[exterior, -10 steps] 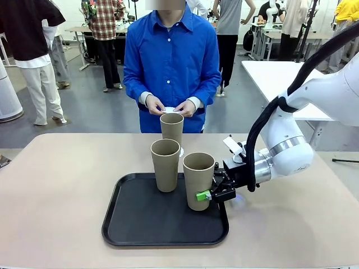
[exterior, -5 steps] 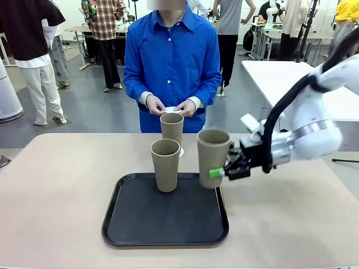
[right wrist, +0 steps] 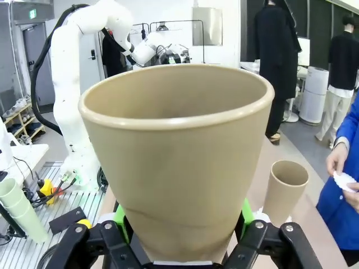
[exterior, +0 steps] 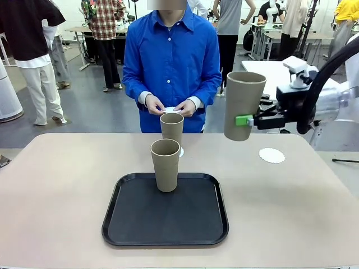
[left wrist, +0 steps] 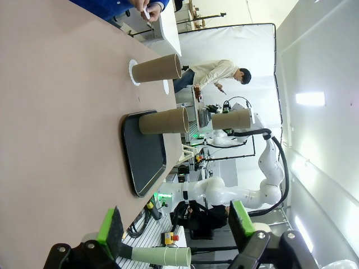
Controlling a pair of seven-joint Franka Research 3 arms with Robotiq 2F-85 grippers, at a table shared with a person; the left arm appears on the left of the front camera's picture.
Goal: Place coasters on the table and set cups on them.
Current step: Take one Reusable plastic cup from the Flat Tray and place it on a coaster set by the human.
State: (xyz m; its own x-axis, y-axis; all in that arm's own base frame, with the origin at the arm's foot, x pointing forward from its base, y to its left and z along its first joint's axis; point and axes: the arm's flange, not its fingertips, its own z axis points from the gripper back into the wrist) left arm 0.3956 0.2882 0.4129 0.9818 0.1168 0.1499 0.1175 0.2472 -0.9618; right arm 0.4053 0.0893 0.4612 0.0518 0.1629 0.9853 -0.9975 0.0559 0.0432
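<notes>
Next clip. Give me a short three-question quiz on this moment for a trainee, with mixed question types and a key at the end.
1. True or false: the robot's right hand holds a cup in the air, clear of the table.
2. Where does the bare coaster lie? A) on the table, to the right of the black tray; B) on the tray; C) under the cup that stands on the tray.
3. How many cups stand on the tray?
Key: 1 true; 2 A; 3 one.
</notes>
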